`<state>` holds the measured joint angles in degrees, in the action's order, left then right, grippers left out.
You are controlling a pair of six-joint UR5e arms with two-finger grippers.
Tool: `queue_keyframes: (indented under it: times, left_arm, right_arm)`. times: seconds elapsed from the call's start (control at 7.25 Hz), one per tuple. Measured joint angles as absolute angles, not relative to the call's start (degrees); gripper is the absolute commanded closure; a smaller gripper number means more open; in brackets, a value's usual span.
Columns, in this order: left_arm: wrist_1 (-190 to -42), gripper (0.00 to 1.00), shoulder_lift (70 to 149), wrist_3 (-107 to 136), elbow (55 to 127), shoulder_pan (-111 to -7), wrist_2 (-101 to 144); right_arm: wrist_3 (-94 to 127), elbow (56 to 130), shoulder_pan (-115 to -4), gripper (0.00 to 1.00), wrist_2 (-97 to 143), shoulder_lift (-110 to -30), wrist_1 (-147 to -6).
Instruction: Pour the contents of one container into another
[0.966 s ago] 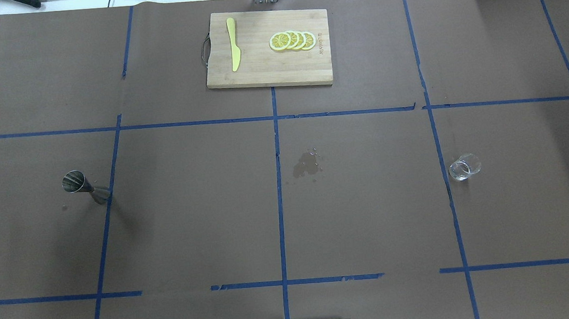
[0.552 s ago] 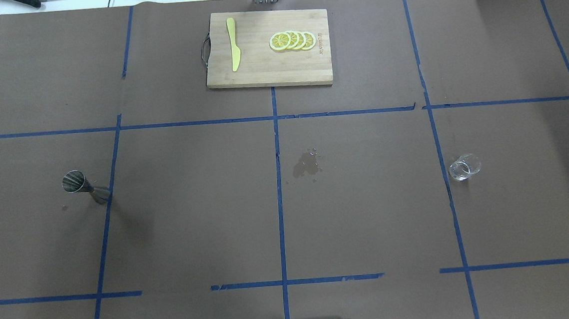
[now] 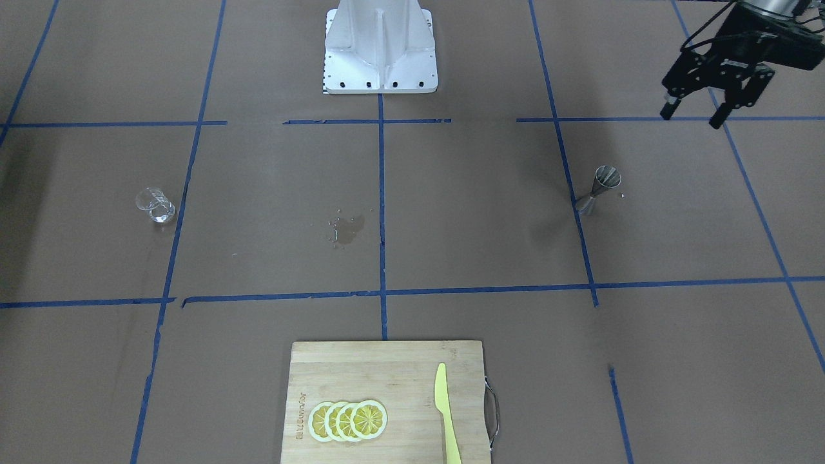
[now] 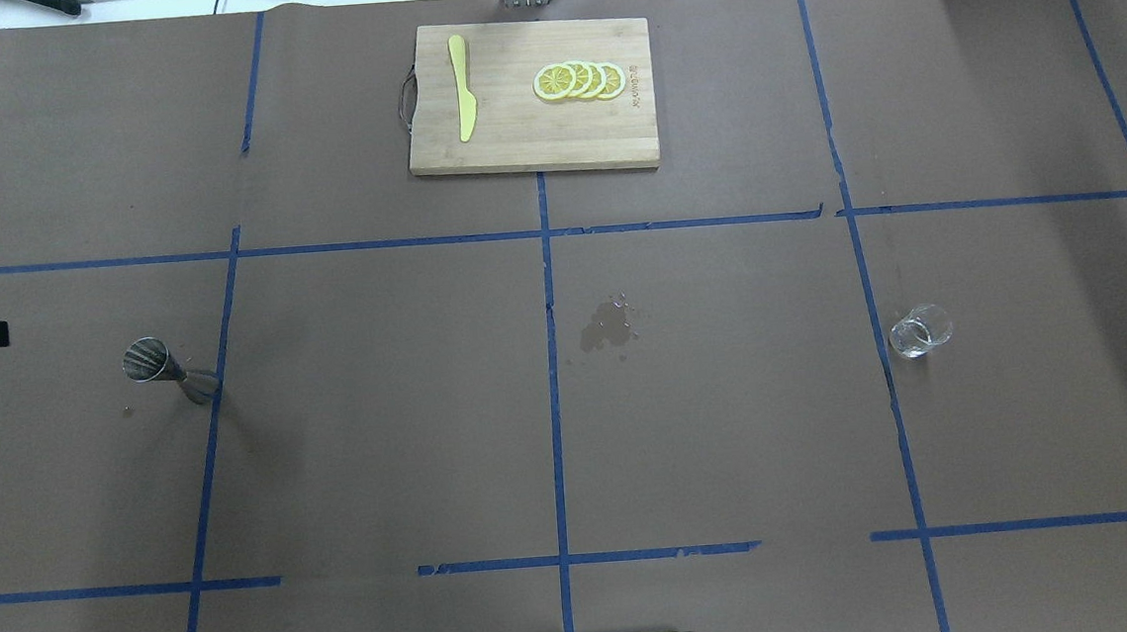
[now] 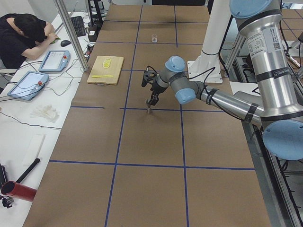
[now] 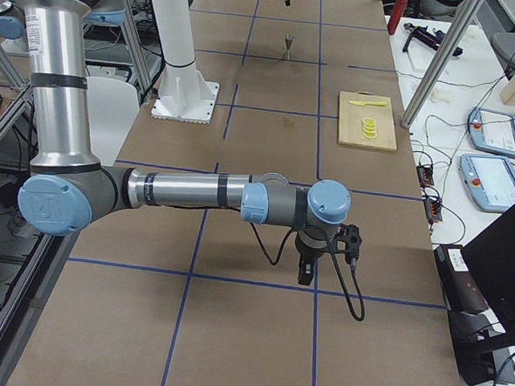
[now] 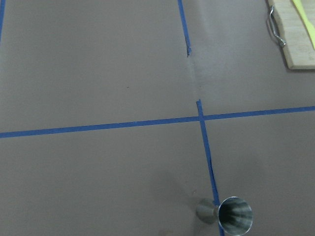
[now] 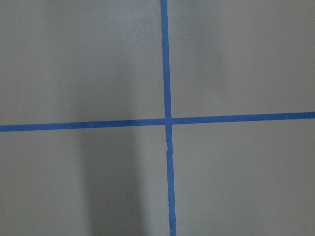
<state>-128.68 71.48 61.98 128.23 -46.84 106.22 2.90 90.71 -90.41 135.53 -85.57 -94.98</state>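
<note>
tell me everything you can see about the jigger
The jigger is a silvery metal double cone, pinched at a narrow waist. It stands upright on the table, one cup up with its mouth open, its base at a blue tape line, on the robot's left side. Whether it holds liquid cannot be told. Nothing touches it: the left end effector hangs open, apart from it.
</note>
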Motion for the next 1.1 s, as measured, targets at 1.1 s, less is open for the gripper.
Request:
queue_keyframes:
  times: [1.1]
  left_arm:
    - [-96.93, 0.01, 82.48, 102.73, 125.18, -7.49, 50.79]
  right_arm:
    - [7.70, 91.97, -89.07, 0.00, 137.42, -83.58, -94.89]
